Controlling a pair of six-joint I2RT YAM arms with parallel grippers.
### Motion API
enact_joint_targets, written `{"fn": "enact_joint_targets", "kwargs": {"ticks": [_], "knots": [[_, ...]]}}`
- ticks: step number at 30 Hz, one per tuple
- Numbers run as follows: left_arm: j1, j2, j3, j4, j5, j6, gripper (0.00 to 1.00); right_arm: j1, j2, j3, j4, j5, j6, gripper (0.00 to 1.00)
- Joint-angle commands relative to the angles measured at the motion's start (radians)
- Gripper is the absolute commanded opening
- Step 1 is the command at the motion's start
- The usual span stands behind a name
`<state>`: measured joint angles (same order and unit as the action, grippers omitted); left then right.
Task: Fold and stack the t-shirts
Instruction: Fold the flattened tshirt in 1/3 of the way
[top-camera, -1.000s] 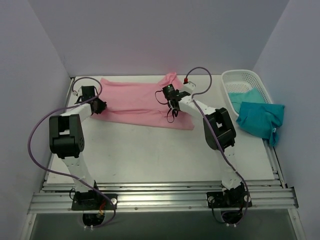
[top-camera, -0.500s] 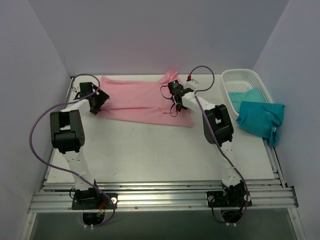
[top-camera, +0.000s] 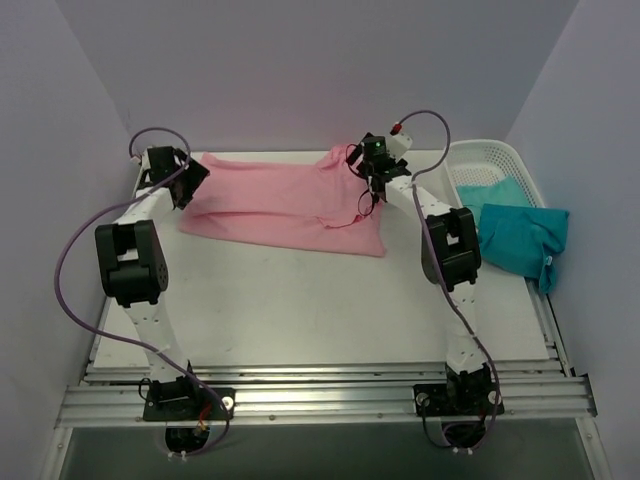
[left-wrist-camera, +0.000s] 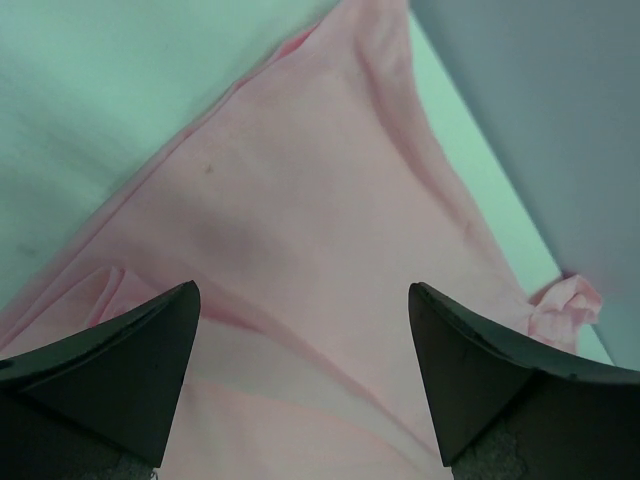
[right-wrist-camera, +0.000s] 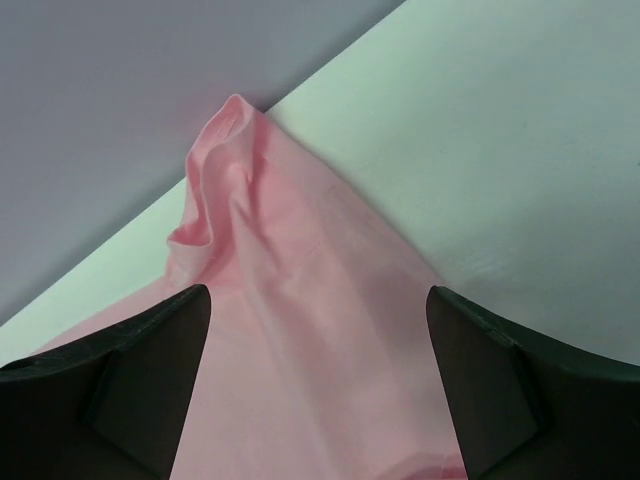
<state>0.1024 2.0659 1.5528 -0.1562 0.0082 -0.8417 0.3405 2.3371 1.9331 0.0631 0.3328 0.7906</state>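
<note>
The pink shirt (top-camera: 285, 205) lay flat on the far half of the table (top-camera: 300, 310), its long axis running left to right along the back wall (top-camera: 300, 70). Its near edge slanted a little toward the arms at the right. At its far right corner the cloth rose in a bunched peak against the wall, which the right wrist view also showed.

The left end effector (top-camera: 183, 183) sat at the shirt's left end. Its fingers (left-wrist-camera: 110, 375) were spread wide over pink cloth and pinched nothing. The right end effector (top-camera: 372, 168) was over the right end, just beside the peak. Its fingers (right-wrist-camera: 120, 380) were likewise spread, with cloth below the gap.

Well to the right, one teal shirt (top-camera: 495, 190) lay in the basket (top-camera: 490, 152). Another (top-camera: 520, 238) draped over the basket's near rim onto the table edge.
</note>
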Motion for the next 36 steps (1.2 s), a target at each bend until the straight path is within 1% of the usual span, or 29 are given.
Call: {"fn": "enact_joint_targets", "kwargs": {"ticks": [1, 2, 3, 4, 6, 7, 9, 11, 12, 13, 14, 15, 16, 17, 18, 19, 20, 22, 23, 24, 25, 27, 30, 36], "knots": [[0.022, 0.06, 0.16, 0.076, -0.007, 0.01, 0.94, 0.008, -0.163, -0.13, 0.211, -0.121, -0.062, 0.85], [0.023, 0.112, 0.191, 0.078, 0.024, 0.006, 0.94, 0.009, -0.194, -0.178, 0.278, -0.135, -0.05, 0.85], [0.028, 0.141, 0.26, 0.078, 0.035, 0.004, 0.94, 0.014, -0.252, -0.275, 0.309, -0.156, -0.039, 0.85], [0.029, 0.199, 0.295, 0.072, 0.038, -0.003, 0.94, 0.015, -0.28, -0.325, 0.332, -0.166, -0.028, 0.85], [0.036, 0.256, 0.358, 0.086, 0.062, -0.019, 0.94, 0.018, -0.358, -0.423, 0.411, -0.195, 0.002, 0.85], [0.039, 0.302, 0.407, 0.093, 0.081, -0.042, 0.94, 0.031, -0.383, -0.51, 0.44, -0.204, 0.004, 0.84], [0.049, 0.318, 0.431, 0.107, 0.146, -0.068, 0.96, 0.049, -0.454, -0.577, 0.491, -0.202, -0.023, 0.84], [0.051, 0.234, 0.325, 0.163, 0.153, -0.091, 0.98, 0.093, -0.498, -0.638, 0.503, -0.18, -0.063, 0.84], [0.048, 0.18, 0.26, 0.255, 0.145, -0.088, 0.98, 0.11, -0.534, -0.651, 0.495, -0.16, -0.086, 0.83], [0.037, 0.071, 0.195, 0.28, 0.104, -0.076, 0.97, 0.141, -0.55, -0.661, 0.483, -0.131, -0.097, 0.82], [0.031, 0.019, 0.096, 0.285, 0.083, -0.066, 0.97, 0.156, -0.561, -0.66, 0.477, -0.12, -0.105, 0.82], [0.026, -0.033, 0.052, 0.273, 0.061, -0.056, 0.96, 0.172, -0.567, -0.652, 0.471, -0.112, -0.111, 0.82], [0.023, -0.121, 0.011, 0.268, 0.038, -0.045, 0.96, 0.184, -0.562, -0.639, 0.456, -0.132, -0.113, 0.82], [0.022, -0.16, -0.076, 0.267, 0.032, -0.043, 0.96, 0.208, -0.549, -0.585, 0.442, -0.15, -0.114, 0.82], [0.022, -0.2, -0.12, 0.274, 0.026, -0.037, 0.96, 0.222, -0.507, -0.547, 0.426, -0.167, -0.114, 0.81], [0.022, -0.272, -0.164, 0.276, 0.012, -0.036, 0.96, 0.236, -0.481, -0.507, 0.396, -0.188, -0.114, 0.81], [0.022, -0.305, -0.245, 0.271, 0.003, -0.036, 0.96, 0.267, -0.449, -0.418, 0.383, -0.231, -0.114, 0.8], [0.02, -0.395, -0.315, 0.267, 0.001, -0.034, 0.96, 0.298, -0.36, -0.324, 0.313, -0.248, -0.123, 0.78], [0.016, -0.42, -0.344, 0.261, -0.037, -0.033, 0.96, 0.311, -0.332, -0.28, 0.287, -0.241, -0.128, 0.78], [0.014, -0.444, -0.393, 0.25, -0.043, -0.024, 0.96, 0.333, -0.297, -0.222, 0.268, -0.236, -0.129, 0.77], [0.01, -0.489, -0.411, 0.239, -0.053, -0.019, 0.96, 0.341, -0.288, -0.212, 0.256, -0.235, -0.125, 0.77], [-0.006, -0.535, -0.456, 0.215, -0.089, -0.002, 0.96, 0.354, -0.285, -0.239, 0.273, -0.227, -0.111, 0.77], [-0.01, -0.552, -0.488, 0.198, -0.128, 0.003, 0.96, 0.357, -0.3, -0.304, 0.303, -0.222, -0.084, 0.77], [-0.009, -0.495, -0.514, 0.211, -0.134, -0.039, 0.96, 0.359, -0.366, -0.436, 0.345, -0.204, -0.08, 0.77]]}}
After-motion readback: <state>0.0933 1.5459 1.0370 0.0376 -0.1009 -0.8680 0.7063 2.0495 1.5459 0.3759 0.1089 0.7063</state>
